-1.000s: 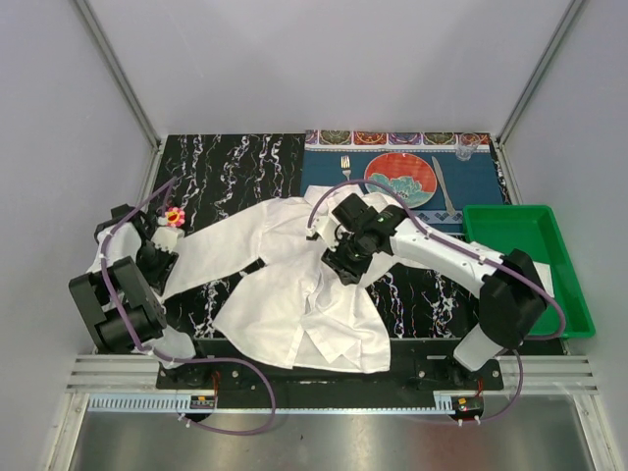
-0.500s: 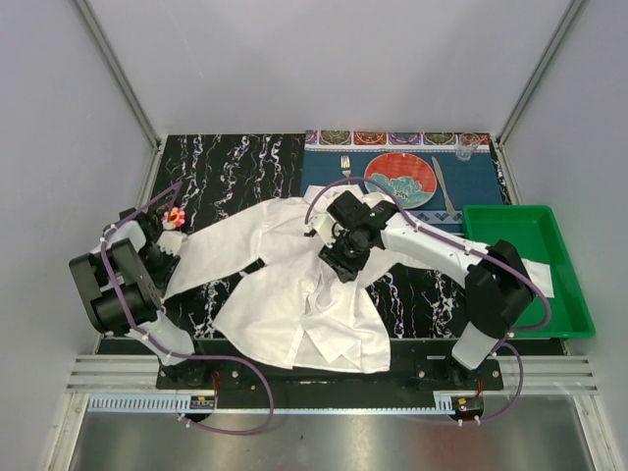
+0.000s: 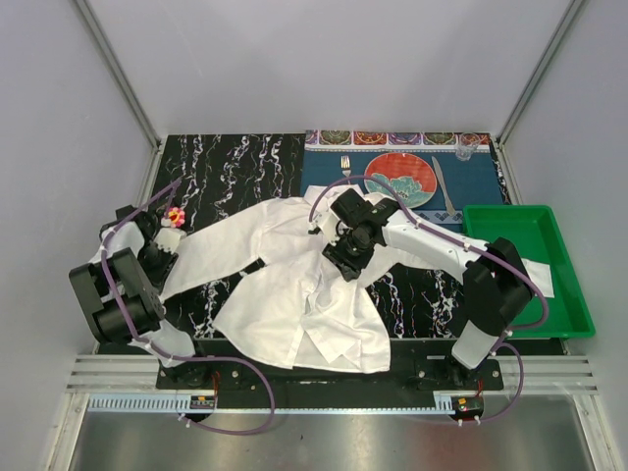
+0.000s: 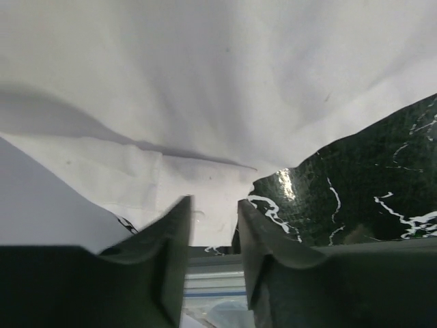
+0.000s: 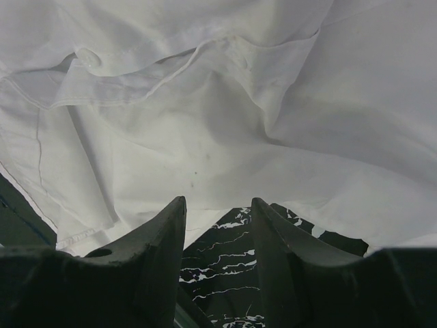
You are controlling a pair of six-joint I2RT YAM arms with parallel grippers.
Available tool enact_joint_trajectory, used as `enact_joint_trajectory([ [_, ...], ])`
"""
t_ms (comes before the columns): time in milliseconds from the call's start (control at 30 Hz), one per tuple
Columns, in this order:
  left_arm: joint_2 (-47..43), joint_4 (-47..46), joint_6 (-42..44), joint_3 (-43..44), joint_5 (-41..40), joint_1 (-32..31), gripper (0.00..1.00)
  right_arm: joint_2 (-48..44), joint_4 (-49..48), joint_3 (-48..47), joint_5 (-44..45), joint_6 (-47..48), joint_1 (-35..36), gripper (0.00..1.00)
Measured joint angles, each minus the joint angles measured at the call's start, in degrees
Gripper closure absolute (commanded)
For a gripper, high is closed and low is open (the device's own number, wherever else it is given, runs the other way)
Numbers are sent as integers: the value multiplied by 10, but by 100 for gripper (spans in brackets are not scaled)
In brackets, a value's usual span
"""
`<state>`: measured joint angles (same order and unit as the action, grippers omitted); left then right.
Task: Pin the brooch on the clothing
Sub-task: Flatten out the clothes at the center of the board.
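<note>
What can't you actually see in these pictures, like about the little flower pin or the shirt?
The brooch: top view, too small to show its pin or whether it is fastened; outside both wrist views.
The shirt front: top view, partly covered by the right arm.
The left gripper fingertips: top view, hidden by its own arm; contact with the brooch unclear.

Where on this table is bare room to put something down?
Bare marble at the far left, bordered by brooch, shirt and placemat. The green tray has something white in it. The shirt crowds the middle; plate, fork and knife fill the placemat.
</note>
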<state>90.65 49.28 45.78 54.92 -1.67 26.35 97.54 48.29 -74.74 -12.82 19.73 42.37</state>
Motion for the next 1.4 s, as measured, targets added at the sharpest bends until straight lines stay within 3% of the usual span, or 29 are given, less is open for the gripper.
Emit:
enact_joint_trajectory([
  [500, 16, -7, 2, -16, -9, -6, 58, 0, 11, 0, 2, 6, 0, 51],
  [833, 34, -16, 6, -21, -17, -6, 50, 1, 14, -2, 3, 9, 0, 50],
  [933, 35, -17, 7, -21, -18, -7, 60, 1, 16, -4, 3, 10, 0, 50],
  [967, 35, -19, 9, -21, -20, -7, 70, 1, 16, -6, 3, 10, 0, 51],
  [1200, 28, -22, 12, -21, -31, -7, 90, 1, 16, -8, 4, 11, -1, 51],
  [1267, 18, -17, 13, -21, -31, -7, 93, 1, 16, -8, 4, 11, -1, 51],
  [1400, -7, 3, 14, -12, -31, -7, 82, 1, 16, -8, 3, 13, -1, 51],
])
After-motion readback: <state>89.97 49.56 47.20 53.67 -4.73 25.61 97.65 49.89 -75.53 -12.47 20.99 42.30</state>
